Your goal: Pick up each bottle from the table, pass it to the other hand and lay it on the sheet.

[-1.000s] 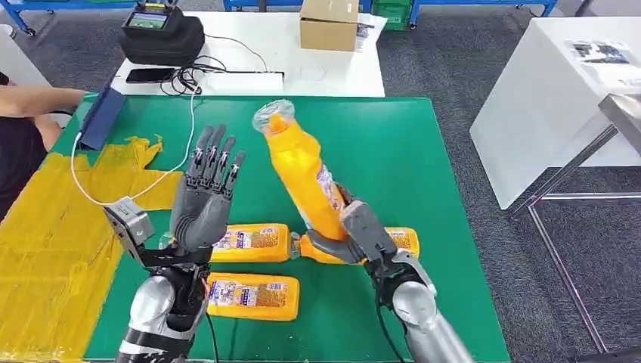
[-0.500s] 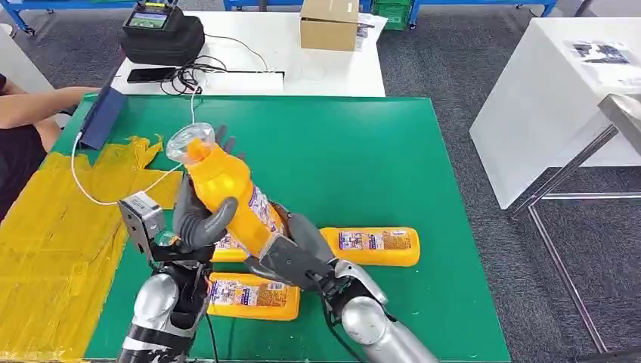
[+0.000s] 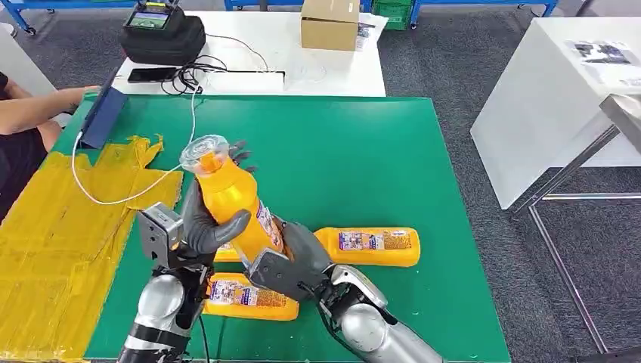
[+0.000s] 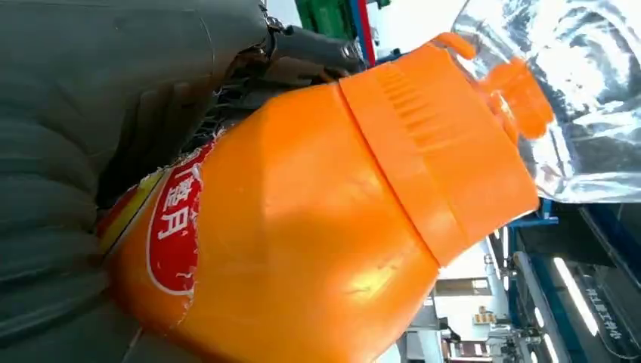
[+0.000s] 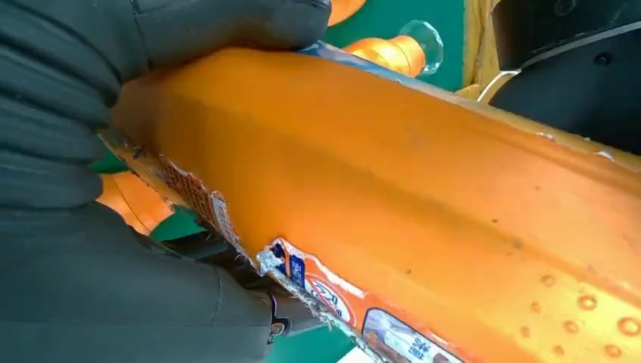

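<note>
An orange bottle (image 3: 230,204) with a clear cap stands tilted above the green table, held by both hands. My left hand (image 3: 204,223) wraps its fingers around the bottle's upper body (image 4: 302,249). My right hand (image 3: 291,266) grips the bottle's base (image 5: 423,212). Three more orange bottles lie on the table: one (image 3: 370,246) to the right, one (image 3: 246,295) near the front edge, one (image 3: 225,254) partly hidden behind the hands. The yellow sheet (image 3: 53,234) covers the table's left part.
A cable (image 3: 136,193) and a blue flat object (image 3: 100,117) lie at the table's (image 3: 355,159) far left. A person's arm (image 3: 38,106) rests at the left edge. A white table with a box (image 3: 329,23) and a black bag (image 3: 162,34) stands behind.
My right hand carried the bottle leftward to my left hand. The left hand's fingers, spread apart earlier, now close around the bottle.
</note>
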